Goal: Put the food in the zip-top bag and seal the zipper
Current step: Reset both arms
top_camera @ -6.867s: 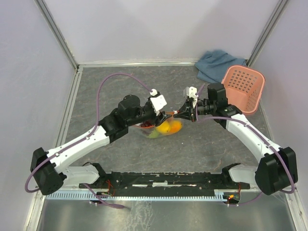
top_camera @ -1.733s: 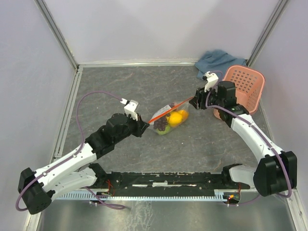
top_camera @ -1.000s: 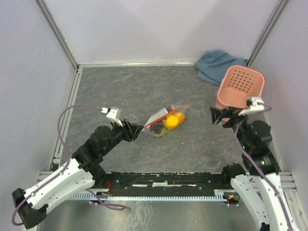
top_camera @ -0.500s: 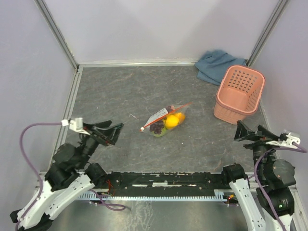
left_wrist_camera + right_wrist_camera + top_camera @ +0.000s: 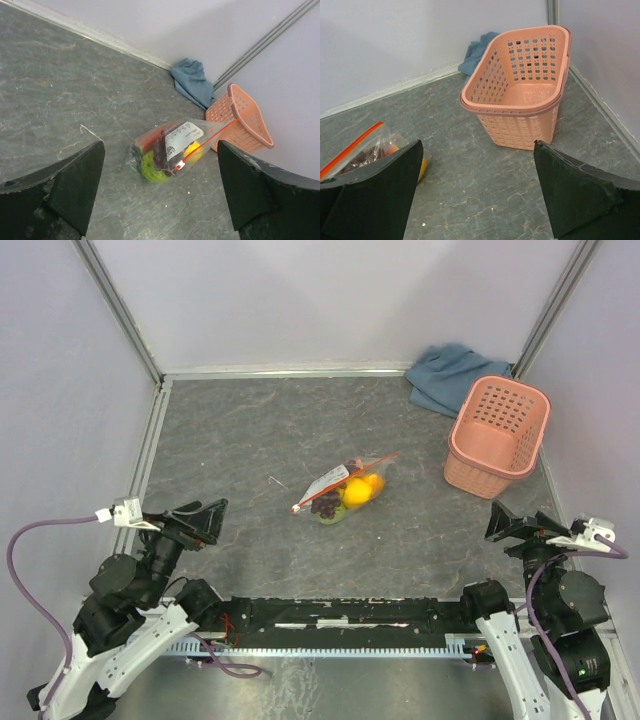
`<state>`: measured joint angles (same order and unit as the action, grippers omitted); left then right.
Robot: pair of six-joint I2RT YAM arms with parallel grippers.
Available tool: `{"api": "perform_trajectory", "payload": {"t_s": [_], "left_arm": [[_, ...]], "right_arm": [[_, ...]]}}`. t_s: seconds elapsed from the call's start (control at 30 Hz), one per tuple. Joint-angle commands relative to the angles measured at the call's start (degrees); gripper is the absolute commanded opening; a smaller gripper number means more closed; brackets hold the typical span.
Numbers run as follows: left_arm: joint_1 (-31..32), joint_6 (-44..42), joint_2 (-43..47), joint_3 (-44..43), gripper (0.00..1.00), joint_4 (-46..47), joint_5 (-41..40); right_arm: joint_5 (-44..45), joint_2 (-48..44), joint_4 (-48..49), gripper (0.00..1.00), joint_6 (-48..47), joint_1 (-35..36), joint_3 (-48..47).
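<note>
left end effector (image 5: 200, 522) and right end effector (image 5: 512, 524) gape empty, zip-top bag (image 5: 343, 490) well ahead (between them); we fear any unpressed zipper (image 5: 352, 471) stretch would spill the food (image 5: 352, 494).

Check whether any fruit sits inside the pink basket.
No, the right wrist view looks into the pink basket and shows only its bare floor.

Right wrist view: zip-top bag (image 5: 370, 145) cut off at left edge, part behind my right fingers (image 5: 370, 200); cloth (image 5: 477, 50) mostly behind basket (image 5: 520, 125). Left wrist view: label (image 5: 182, 140) covers some food (image 5: 194, 149); zipper (image 5: 207, 141) closure too small to tell.
</note>
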<state>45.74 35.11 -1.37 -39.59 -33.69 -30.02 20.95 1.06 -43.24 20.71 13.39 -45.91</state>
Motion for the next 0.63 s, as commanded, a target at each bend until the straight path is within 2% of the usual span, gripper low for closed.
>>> {"api": "perform_trajectory", "payload": {"t_s": [0.0,0.27,0.6], "left_arm": [[-0.18,3.21,-0.66,-1.32,1.00,-3.39,-2.63],[-0.23,3.37,-0.29,-1.50,1.00,-5.01,-4.83],[-0.16,0.69,-0.48,-0.57,1.00,-2.61,-0.37]], "right_arm": [[2.21,-0.85,0.41,0.99,-0.41,-0.03,-0.14],[1.91,-0.90,0.56,0.99,-0.27,-0.03,0.12],[1.87,-0.80,0.49,0.99,-0.32,-0.03,0.05]]}}
